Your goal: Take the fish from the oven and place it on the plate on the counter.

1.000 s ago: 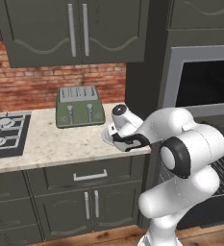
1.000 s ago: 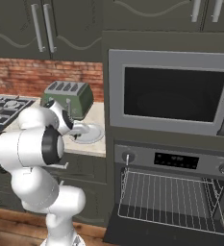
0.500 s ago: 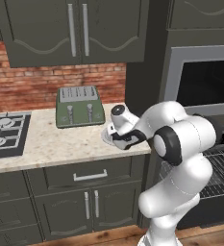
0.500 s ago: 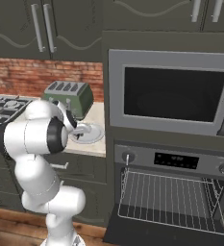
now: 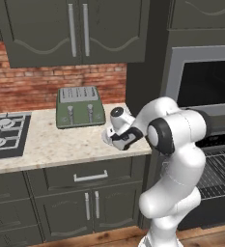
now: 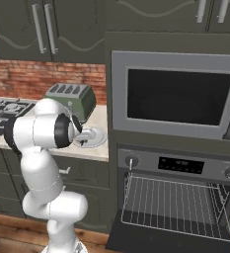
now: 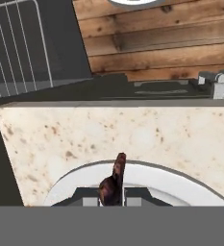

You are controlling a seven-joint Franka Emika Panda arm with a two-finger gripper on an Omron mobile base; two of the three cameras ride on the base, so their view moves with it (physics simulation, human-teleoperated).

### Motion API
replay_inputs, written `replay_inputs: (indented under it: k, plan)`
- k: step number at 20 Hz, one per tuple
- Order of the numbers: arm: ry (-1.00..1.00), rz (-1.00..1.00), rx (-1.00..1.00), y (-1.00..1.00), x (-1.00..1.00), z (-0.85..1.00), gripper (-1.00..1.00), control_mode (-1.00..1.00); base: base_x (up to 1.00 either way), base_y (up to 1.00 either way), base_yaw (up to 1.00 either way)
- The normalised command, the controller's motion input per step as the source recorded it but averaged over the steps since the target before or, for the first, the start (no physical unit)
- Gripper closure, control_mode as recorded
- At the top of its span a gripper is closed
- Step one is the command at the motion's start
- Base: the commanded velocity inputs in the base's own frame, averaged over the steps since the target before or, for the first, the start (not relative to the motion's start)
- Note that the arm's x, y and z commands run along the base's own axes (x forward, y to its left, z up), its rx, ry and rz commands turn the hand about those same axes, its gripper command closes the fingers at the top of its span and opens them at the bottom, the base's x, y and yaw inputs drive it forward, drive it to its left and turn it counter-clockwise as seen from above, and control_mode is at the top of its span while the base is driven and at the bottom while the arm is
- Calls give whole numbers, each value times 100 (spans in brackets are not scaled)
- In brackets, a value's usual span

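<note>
We see the hand [image 7: 112,201] poised low over the plate [image 7: 176,185], its fingers closed on the fish [image 7: 114,181], a dark reddish-brown piece that stands up between them in the hand view. Whether the fish touches the plate we cannot tell. The plate sits on the bench [image 5: 61,144] close to its front edge and near its right end, just beside the tall oven cabinet; in the left base view a sliver of its pale rim [image 5: 105,138] shows under the wrist, and in the right base view more of the plate [image 6: 94,137] shows beside the arm's elbow.

Behind the plate, toward the brick wall, a green toaster [image 5: 79,106] stands on the bench, apart from the plate. At the bench's left end lies the black gas hob [image 5: 3,135].

The oven [image 6: 178,197] stands open to the right of the bench, its door [image 6: 136,237] folded down and a wire rack [image 6: 173,200] showing inside. Above it sits a silver-framed dark-glass unit [image 6: 178,96].
</note>
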Motion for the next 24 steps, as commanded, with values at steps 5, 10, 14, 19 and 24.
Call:
replay_inputs:
  k: [5, 10, 14, 19, 24]
  plan:
    - [0, 0, 0, 0, 20, -18, 100, -100, 0, 0, 0]
    - [0, 0, 0, 0, 18, -16, 100, -100, 0, 0, 0]
    - [1, 0, 0, 0, 18, -23, 100, -100, 0, 0, 0]
    - [1, 0, 0, 0, 19, -25, 100, -100, 0, 0, 0]
    - [1, 0, 0, 0, 25, -22, 100, -100, 0, 0, 0]
